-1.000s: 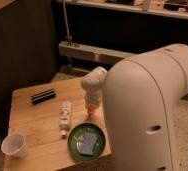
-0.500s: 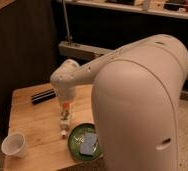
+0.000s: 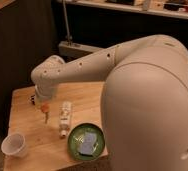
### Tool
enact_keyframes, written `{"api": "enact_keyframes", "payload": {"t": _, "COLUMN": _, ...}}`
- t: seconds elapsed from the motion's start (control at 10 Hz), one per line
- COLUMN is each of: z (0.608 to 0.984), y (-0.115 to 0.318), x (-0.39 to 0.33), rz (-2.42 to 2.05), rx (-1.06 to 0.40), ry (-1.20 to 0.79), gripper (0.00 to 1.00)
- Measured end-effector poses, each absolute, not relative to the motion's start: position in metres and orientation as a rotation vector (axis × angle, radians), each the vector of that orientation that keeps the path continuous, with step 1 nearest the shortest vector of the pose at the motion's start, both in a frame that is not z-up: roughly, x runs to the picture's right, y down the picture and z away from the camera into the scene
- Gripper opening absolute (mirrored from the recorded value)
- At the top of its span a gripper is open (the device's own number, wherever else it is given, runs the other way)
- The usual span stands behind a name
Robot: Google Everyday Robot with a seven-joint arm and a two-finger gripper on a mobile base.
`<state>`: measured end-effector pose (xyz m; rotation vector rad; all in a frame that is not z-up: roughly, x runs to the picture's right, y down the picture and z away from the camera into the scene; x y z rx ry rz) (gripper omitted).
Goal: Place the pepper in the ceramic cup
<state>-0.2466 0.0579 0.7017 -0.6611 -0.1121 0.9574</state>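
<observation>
Camera view, left end of the worktop [image 3: 32, 127]: is that the hand [image 3: 45, 103] under the white arm [image 3: 87, 67]?

Yes, it points down over the wood, and its fingers are pressed together on the pepper [image 3: 46, 108].

So the pepper is off the worktop?

It looks so. It hangs from the hand, orange part up and dark stem end down, just left of the white bottle [image 3: 65, 118] lying there.

And the cup [image 3: 13, 145]?

It stands upright at the near left corner, well apart from the pepper, which is farther back and to its right.

Anything else?

A green plate [image 3: 72, 146] by the near edge with something pale blue [image 3: 88, 144] on it, and a dark object [image 3: 32, 99] half hidden behind the wrist.
</observation>
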Motion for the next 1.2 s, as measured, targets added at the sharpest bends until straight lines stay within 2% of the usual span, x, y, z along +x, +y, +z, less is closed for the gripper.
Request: {"api": "enact_keyframes", "payload": {"t": 1.2, "z": 0.7011, "y": 0.0573, "x": -0.2493, "rz": 0.941, "rx": -0.675, "ry": -0.133, "gripper": 0.06}}
